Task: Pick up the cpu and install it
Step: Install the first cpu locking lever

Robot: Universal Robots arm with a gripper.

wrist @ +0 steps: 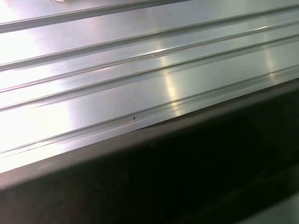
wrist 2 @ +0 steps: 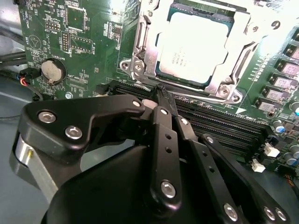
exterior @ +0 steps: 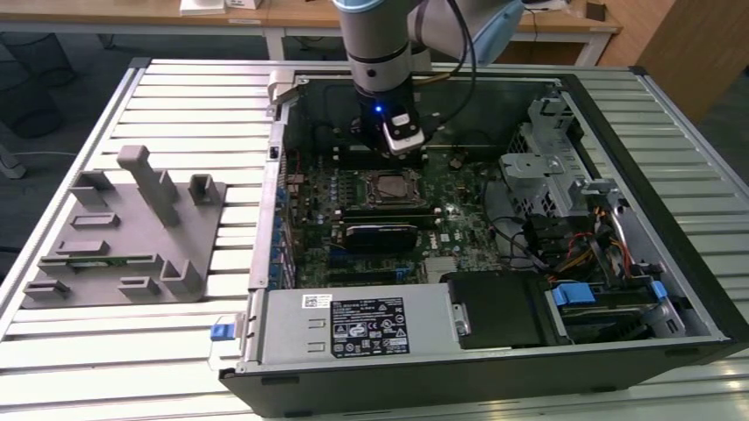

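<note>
Ribbed pale metal slats formed the desk (exterior: pixel 175 351) that carried an open computer case (exterior: pixel 655 307), its green motherboard (wrist 2: pixel 88 42) exposed. The cpu (wrist 2: pixel 194 46), a square chip with a pale silvery top, lay seated in the metal-framed socket (wrist 2: pixel 140 56) of that board, the frame's screws visible at its corners; in the exterior view the socket (exterior: pixel 387 186) showed as a dark square near the board's middle. A round coin cell (wrist 2: pixel 51 70) sat in the board to one side. Black memory slots (wrist 2: pixel 219 121) ran beside the socket. The black gripper (wrist 2: pixel 161 91) hung just above those slots, its jaws drawn together with nothing between them. At the exterior view's left, a grey plastic slotted holder block (exterior: pixel 129 237) stood on the desk. A black printed label (exterior: pixel 368 326) marked the case's grey power supply, its text too small to read.
</note>
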